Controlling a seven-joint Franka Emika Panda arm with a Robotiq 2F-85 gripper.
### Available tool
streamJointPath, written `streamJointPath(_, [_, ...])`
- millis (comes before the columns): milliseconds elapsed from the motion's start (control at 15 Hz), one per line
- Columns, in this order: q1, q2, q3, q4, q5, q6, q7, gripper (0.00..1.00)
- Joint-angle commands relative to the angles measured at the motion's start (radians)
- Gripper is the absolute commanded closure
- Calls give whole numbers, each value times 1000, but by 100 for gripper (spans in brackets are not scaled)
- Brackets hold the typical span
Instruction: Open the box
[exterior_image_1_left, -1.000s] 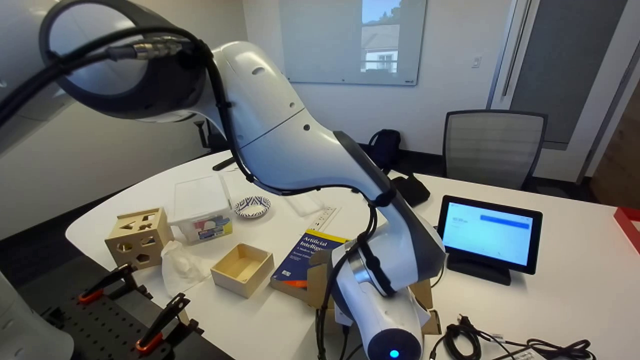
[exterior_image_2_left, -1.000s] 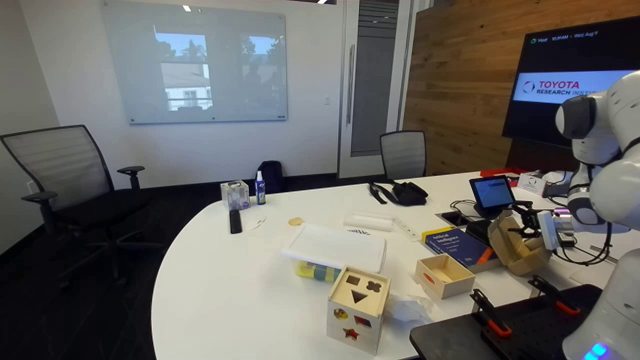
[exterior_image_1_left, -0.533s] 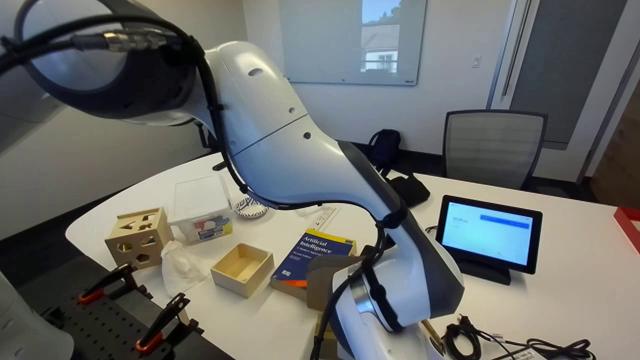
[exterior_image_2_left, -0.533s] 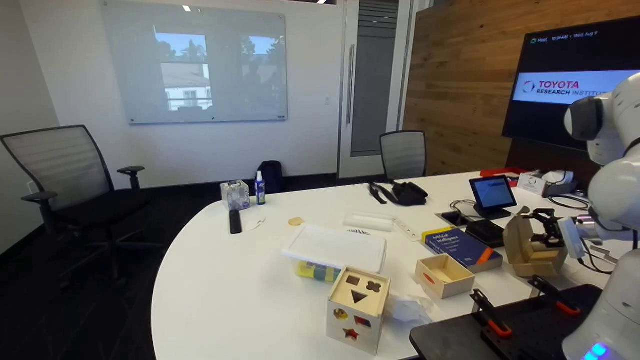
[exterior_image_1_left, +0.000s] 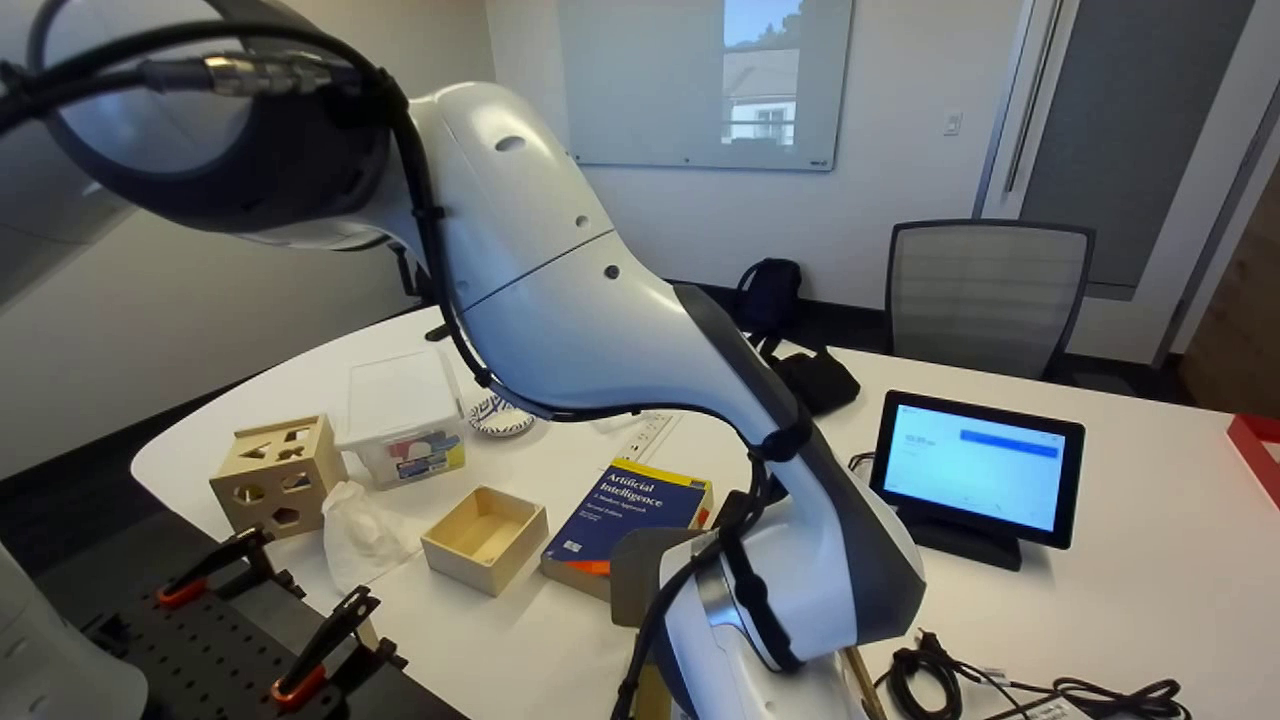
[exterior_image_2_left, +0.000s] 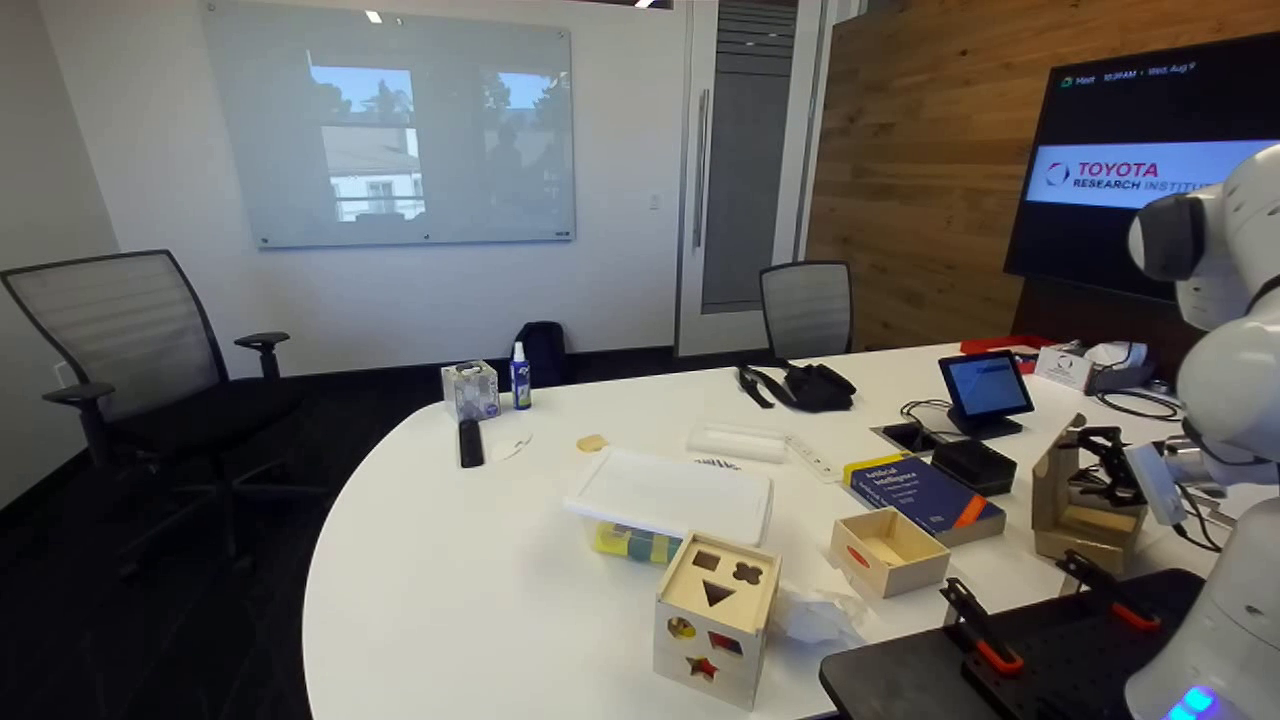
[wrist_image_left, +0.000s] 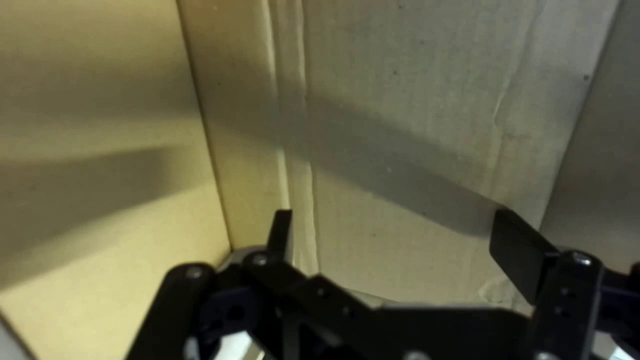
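Observation:
The brown cardboard box stands open at the table's robot side, with an upright panel (exterior_image_2_left: 1053, 490) and a lower part (exterior_image_2_left: 1085, 548) in an exterior view. In an exterior view the arm hides most of the box, and a grey-brown panel (exterior_image_1_left: 640, 575) shows beside it. Its paler label patch is out of view. My gripper (exterior_image_2_left: 1085, 458) is over the lower part, beside the upright panel. In the wrist view my gripper (wrist_image_left: 391, 225) is open, its fingers wide apart with nothing between them, facing the cardboard (wrist_image_left: 400, 150). Whether the fingertips touch it I cannot tell.
A blue book (exterior_image_2_left: 920, 497) and a black device (exterior_image_2_left: 975, 466) lie near the box. A small tan wooden tray (exterior_image_2_left: 890, 552) and a wooden cube with holes (exterior_image_2_left: 715, 620) stand farther off. A tablet (exterior_image_1_left: 975, 470) and coiled cables (exterior_image_1_left: 925, 680) are near the arm.
My gripper and the box have moved toward the robot's base. The panel that leaned over away from the robot now stands more upright. In the last half second the shift is small.

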Motion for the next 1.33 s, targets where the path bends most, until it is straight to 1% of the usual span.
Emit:
streamJointPath(0, [24, -40, -4, -37, -21, 30, 40, 0])
streamJointPath(400, [52, -20, -4, -12, -79, 77, 119, 0])
streamJointPath(867, [102, 16, 5, 53, -177, 142, 249, 0])
streamJointPath(1133, [97, 16, 8, 64, -213, 150, 284, 0])
streamJointPath(1267, [90, 2, 3, 49, -226, 147, 284, 0])
